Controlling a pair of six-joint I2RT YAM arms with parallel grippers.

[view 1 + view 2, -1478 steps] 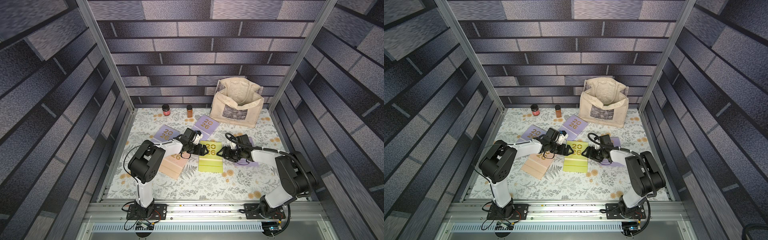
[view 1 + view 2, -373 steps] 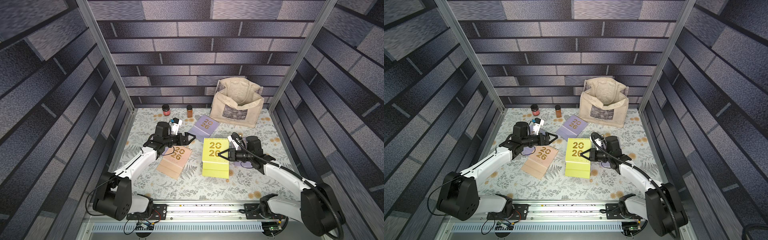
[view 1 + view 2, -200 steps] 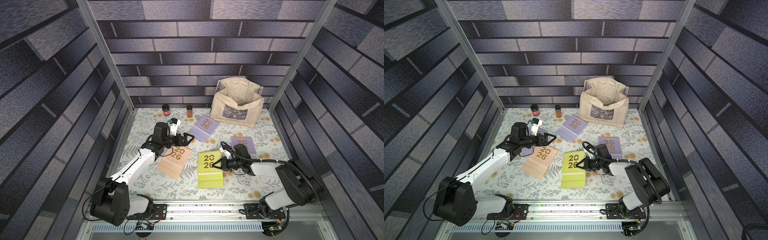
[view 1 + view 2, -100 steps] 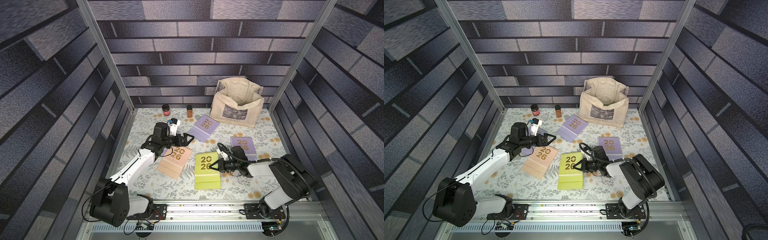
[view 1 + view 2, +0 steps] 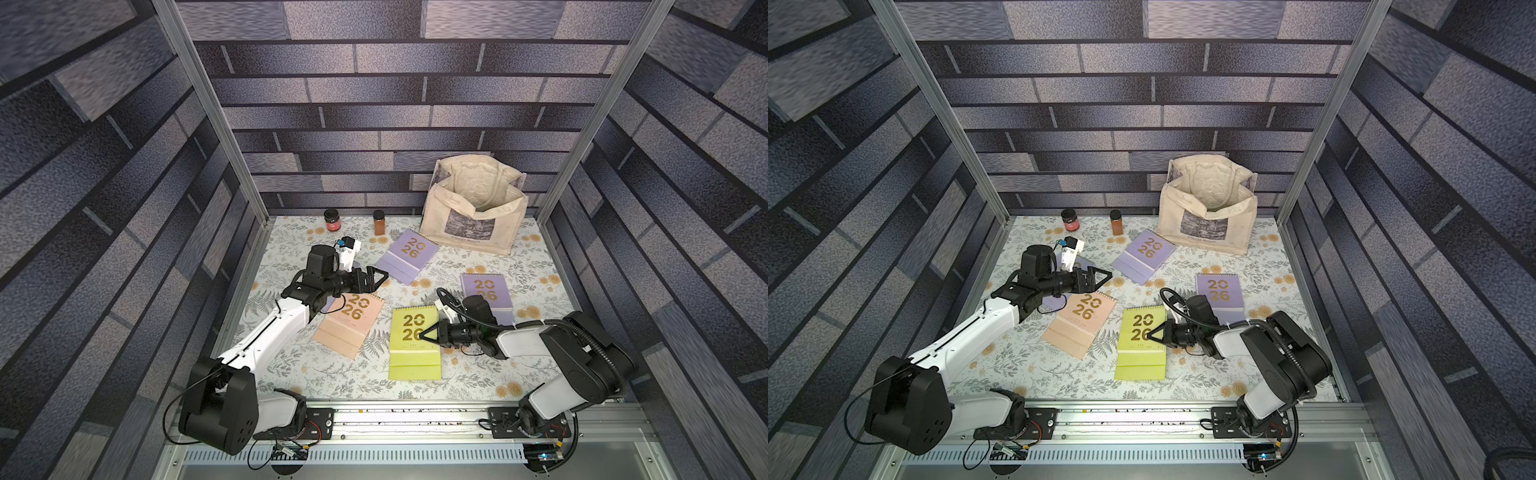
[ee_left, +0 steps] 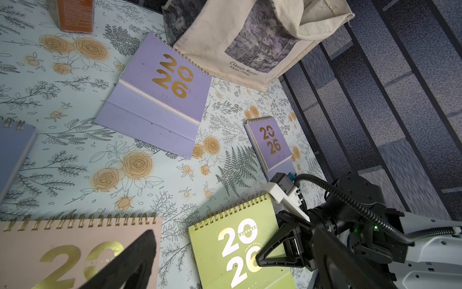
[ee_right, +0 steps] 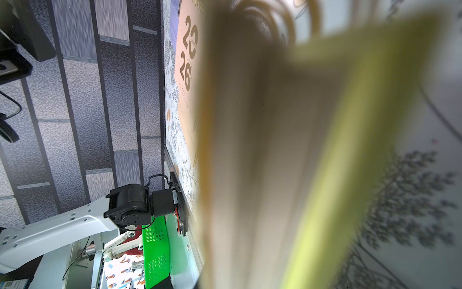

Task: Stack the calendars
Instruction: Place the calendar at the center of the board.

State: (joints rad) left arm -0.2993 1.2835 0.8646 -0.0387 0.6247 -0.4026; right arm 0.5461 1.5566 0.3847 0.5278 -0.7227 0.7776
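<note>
The right gripper (image 5: 424, 333) has its jaws closed on the right-hand edge of the yellow-green spiral-bound desk calendar with gold "2026" (image 5: 411, 353), which sits on the floral-printed table cover (image 5: 478, 376) near the front rail, just beside the peach calendar of the same make (image 5: 349, 322) and apart from it. The wrist view is a blur of green card and cream page edges, so whether the calendar rests flat or is slightly raised I cannot say for certain. The left gripper (image 5: 376, 279) hangs with its jaws spread wide and empty above the gap between the peach calendar and the rear lilac calendar (image 5: 409, 255) by the cream canvas tote bag (image 5: 473, 216). Another lilac calendar (image 5: 486, 289) lies behind the right wrist, and a third (image 5: 1082, 263) is mostly hidden under the left arm. Nothing is stacked yet. The pinch is on one thin edge only, so a lift could let the calendar swivel or slide out. Its folded stand flap might droop and catch on the peach calendar's wire binding, leaving it askew.
</note>
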